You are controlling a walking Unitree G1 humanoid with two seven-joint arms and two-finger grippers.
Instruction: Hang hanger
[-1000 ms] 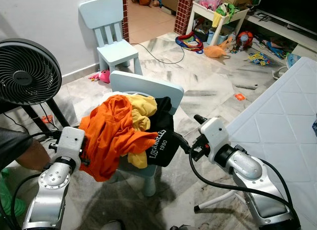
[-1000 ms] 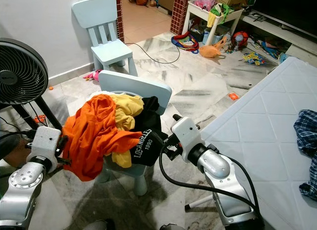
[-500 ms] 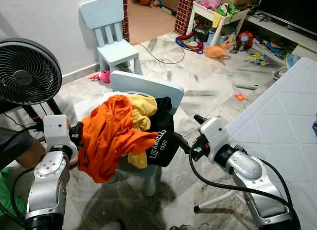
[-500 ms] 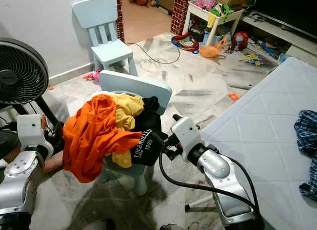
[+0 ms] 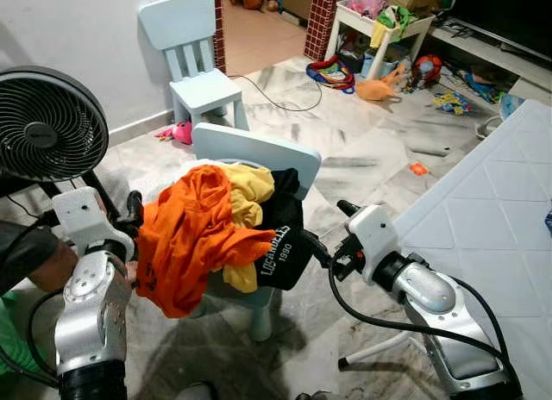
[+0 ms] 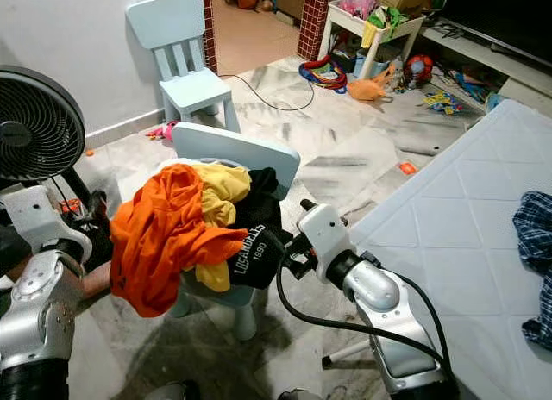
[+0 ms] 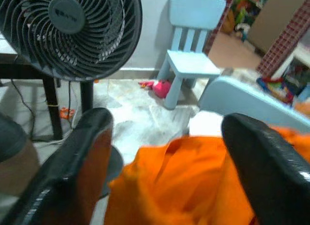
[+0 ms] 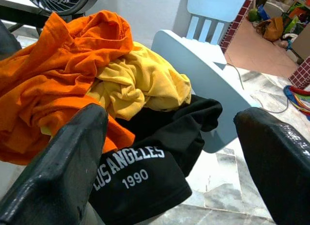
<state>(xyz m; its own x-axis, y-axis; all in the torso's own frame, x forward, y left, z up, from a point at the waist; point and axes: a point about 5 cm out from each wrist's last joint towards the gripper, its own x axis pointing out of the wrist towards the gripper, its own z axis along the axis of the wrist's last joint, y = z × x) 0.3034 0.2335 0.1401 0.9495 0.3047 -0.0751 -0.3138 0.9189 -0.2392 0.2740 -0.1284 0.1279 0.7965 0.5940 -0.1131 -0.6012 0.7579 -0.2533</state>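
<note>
A heap of clothes lies on a small pale blue chair [image 5: 257, 149]: an orange shirt [image 5: 191, 236], a yellow one [image 5: 248, 191] and a black "Los Angeles 1990" shirt [image 5: 283, 245]. My left gripper [image 5: 135, 212] is open at the orange shirt's left edge; in the left wrist view its fingers [image 7: 82, 157] stand wide apart above the orange cloth [image 7: 179, 186]. My right gripper [image 5: 316, 247] is open beside the black shirt [image 8: 145, 171], holding nothing. I see no hanger.
A black fan [image 5: 47, 124] on a stand is close on the left. A person's arm [image 5: 34, 260] reaches in beside my left arm. Behind stands a second blue chair [image 5: 194, 64]. A white table stands on the right, toys at the back.
My left arm has drawn back and up from the orange shirt's lower edge, toward the fan. The right arm and the clothes have not moved.
</note>
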